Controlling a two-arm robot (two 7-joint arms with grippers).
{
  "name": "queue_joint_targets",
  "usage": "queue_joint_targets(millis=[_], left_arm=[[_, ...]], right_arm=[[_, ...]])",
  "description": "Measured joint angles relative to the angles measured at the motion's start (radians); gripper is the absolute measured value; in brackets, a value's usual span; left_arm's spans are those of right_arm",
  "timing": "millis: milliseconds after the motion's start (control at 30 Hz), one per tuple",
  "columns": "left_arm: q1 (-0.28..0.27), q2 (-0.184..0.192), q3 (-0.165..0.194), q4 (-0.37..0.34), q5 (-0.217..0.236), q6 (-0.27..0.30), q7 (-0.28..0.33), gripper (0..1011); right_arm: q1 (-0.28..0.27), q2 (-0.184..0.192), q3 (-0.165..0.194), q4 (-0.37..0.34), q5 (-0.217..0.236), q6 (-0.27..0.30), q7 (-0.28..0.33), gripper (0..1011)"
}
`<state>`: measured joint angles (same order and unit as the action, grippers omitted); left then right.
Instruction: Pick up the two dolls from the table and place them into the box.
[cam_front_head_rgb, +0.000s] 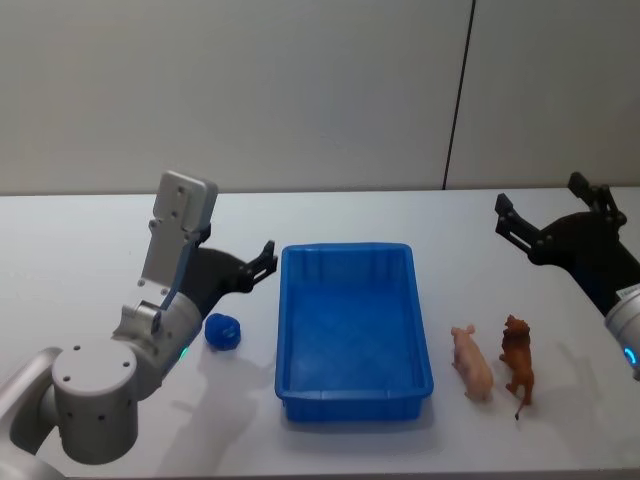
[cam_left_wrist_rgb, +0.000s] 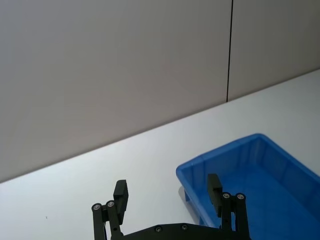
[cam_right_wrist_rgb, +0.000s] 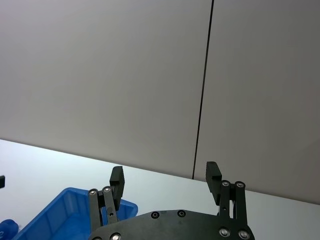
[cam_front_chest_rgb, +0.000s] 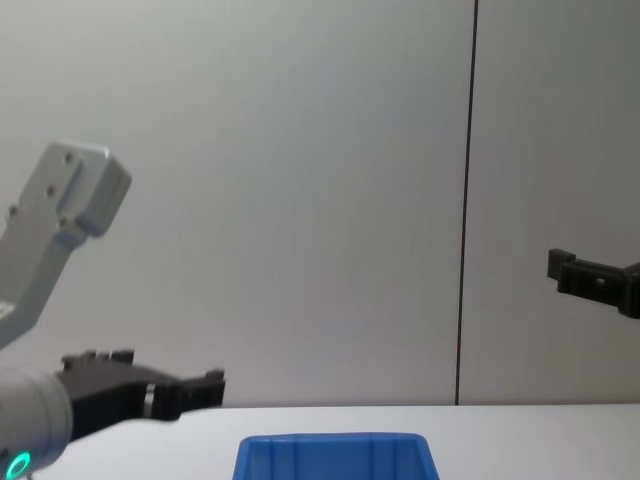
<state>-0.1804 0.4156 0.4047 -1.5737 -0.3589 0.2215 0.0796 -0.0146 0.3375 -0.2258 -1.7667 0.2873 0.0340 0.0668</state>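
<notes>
Overhead first, head view. The blue box sits mid-worktop, open side up, with nothing in it. Both dolls stand on the worktop to the box's right, outside it. The pink pig doll is the nearer one, close to the box's right wall but not touching. The brown lion doll is just beside the pig, on its far side from the box, upright on thin legs. A small blue object lies near the box's left wall.

The left claw hangs above the worktop, left of the box's far-left corner, and holds nothing. The right claw hovers farther back on the right, beyond the dolls and well apart from them, fingers spread.

Left wrist view: the left claw is spread wide and empty. Bare worktop lies beyond one finger and the box rim behind the other.

Right wrist view: the right claw is likewise spread and empty, pointing toward the grey wall. A corner of the box sits past one finger.

Chest view: the left claw reaches in low on the left, just above worktop level. The right claw enters higher on the right edge. The box's far rim runs along the bottom centre.
</notes>
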Motion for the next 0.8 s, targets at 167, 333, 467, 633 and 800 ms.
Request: queue_joint_targets(millis=[167, 333, 467, 633, 800], left_arm=[[0.000, 0.003, -0.007, 0.037, -0.011, 0.017, -0.022, 1001], [-0.003, 0.004, -0.011, 0.070, -0.015, 0.027, -0.044, 1001], [-0.007, 0.003, -0.012, 0.101, -0.015, 0.035, -0.066, 1001], [-0.015, 0.000, -0.013, 0.145, -0.005, 0.046, -0.095, 1001], [-0.023, -0.005, -0.013, 0.179, 0.007, 0.053, -0.117, 1001]], right_arm=[[0.000, 0.000, 0.000, 0.000, 0.000, 0.000, 0.000, 1001], [0.000, 0.000, 0.000, 0.000, 0.000, 0.000, 0.000, 1001], [0.000, 0.000, 0.000, 0.000, 0.000, 0.000, 0.000, 1001], [0.000, 0.000, 0.000, 0.000, 0.000, 0.000, 0.000, 1001], [0.000, 0.000, 0.000, 0.000, 0.000, 0.000, 0.000, 1001]])
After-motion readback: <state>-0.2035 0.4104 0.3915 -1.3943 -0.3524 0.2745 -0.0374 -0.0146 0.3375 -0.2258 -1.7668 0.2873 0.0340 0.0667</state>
